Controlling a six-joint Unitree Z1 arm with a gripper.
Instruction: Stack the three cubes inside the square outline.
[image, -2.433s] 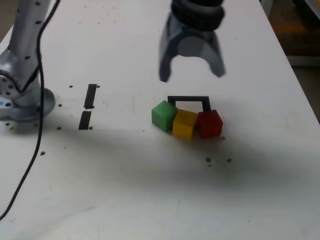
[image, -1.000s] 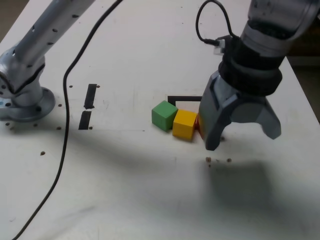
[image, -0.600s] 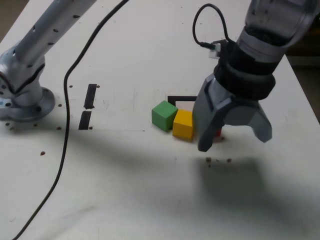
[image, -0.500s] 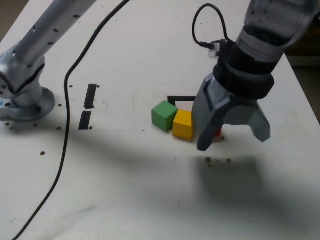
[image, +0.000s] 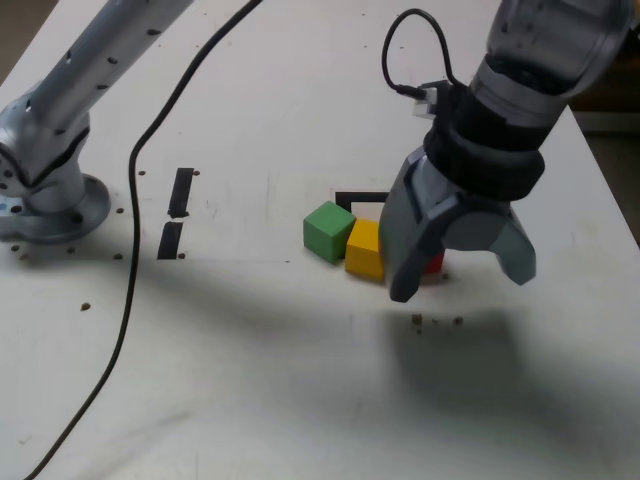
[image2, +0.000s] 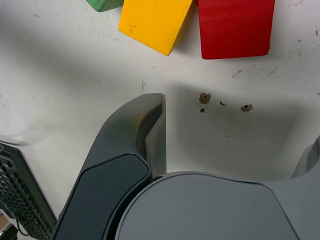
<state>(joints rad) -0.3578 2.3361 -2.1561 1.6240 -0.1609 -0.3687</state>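
Note:
Three cubes sit in a row on the white table, just in front of the square outline (image: 361, 197), whose black tape shows only in part. The green cube (image: 327, 230) (image2: 103, 4) is toward the exterior view's left. The yellow cube (image: 364, 248) (image2: 155, 22) sits in the middle. Only a sliver of the red cube (image: 434, 263) (image2: 235, 26) shows behind my near finger. My gripper (image: 460, 280) (image2: 235, 125) hangs open low over the table on the near side of the red cube, holding nothing. In the wrist view the cubes lie just beyond my fingertips.
Two short black tape strips (image: 181, 191) (image: 170, 240) lie toward the exterior view's left, near the arm's base (image: 45, 205). A black cable (image: 128, 290) trails across the table. Brown specks (image: 436, 320) (image2: 204, 97) dot the surface under the gripper. The table's edge runs along the exterior view's right.
My gripper came from above the outline to the near side of the cubes. Over the last second it barely moved, still covering most of the red cube. The cubes have not moved.

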